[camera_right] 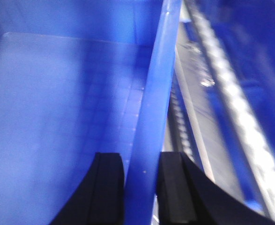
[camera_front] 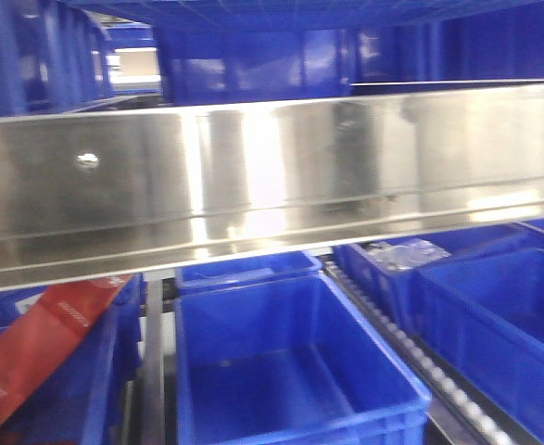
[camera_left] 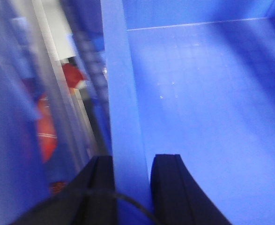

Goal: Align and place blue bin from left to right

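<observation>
Shiny steel shelf rail; roller track below.

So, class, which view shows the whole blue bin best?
Exterior front-facing: the blue bin shows its rim, walls and inside. Each wrist view shows only one wall, gripped by the left gripper or right gripper.

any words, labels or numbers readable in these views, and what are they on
Nothing can be quoted.
On the red carton, front view: white lettering along its side, too blurred to read.
On the clear packet in a bin on the right: print, if any, too small to tell.
On the blue bin, the steel rail and in both wrist views: no text visible.
</observation>
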